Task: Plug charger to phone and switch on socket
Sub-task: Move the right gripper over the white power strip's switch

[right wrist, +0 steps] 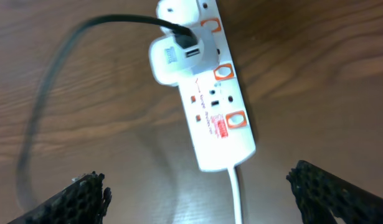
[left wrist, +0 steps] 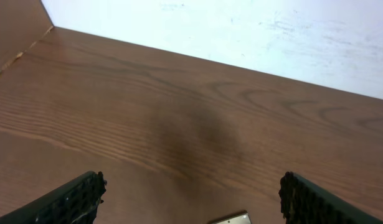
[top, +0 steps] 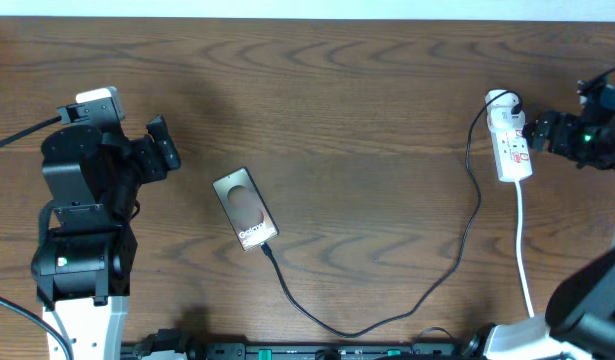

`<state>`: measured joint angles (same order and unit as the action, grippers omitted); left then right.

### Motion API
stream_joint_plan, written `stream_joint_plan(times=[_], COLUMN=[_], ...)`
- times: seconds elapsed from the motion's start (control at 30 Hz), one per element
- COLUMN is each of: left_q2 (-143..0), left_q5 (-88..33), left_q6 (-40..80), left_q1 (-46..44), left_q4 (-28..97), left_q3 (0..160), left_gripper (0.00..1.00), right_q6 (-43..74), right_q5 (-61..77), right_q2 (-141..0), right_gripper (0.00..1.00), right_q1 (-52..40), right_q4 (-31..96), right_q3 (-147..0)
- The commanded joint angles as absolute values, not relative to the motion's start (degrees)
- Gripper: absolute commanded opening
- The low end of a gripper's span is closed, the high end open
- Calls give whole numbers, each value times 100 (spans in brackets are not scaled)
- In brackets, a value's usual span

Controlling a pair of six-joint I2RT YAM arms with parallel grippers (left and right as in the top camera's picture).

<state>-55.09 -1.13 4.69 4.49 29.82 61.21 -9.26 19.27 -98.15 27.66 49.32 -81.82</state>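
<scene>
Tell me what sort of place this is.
Likely a robot lab bench: a wood-grain table against a plain white wall, the left arm and right arm at its ends, with a phone, charger cable and power strip laid out.

The phone [top: 245, 208] carries white "Galaxy" lettering (rest unclear); red markings on the socket [right wrist: 207, 124] are unreadable.

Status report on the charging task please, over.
Left tool open, empty. Right tool open by power strip. Charger cable tip at phone, seating unclear. Nothing in the way.
</scene>
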Motion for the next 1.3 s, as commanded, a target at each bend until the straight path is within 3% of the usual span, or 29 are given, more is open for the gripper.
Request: stream_joint_plan(times=[0.0, 0.4, 1.27], left_q2=[-5529, -5529, -5754], left_q5=[-84, -82, -84], left_q6=[714, 779, 781], left_q1=[484, 484, 484], left_q4=[3002, 3000, 2993], left_q3=[6237, 6237, 6237], left_gripper=[91, 91, 92], right_q6=[-1173, -1549, -1037], right_q5=[2226, 3350, 3686], right_q2=[-10407, -11478, -11740], right_gripper=[92, 99, 95], right_q1=[2792, 2766, 2510], right_q4=[4663, 3592, 3142], right_q3=[-8241, -8241, -8239])
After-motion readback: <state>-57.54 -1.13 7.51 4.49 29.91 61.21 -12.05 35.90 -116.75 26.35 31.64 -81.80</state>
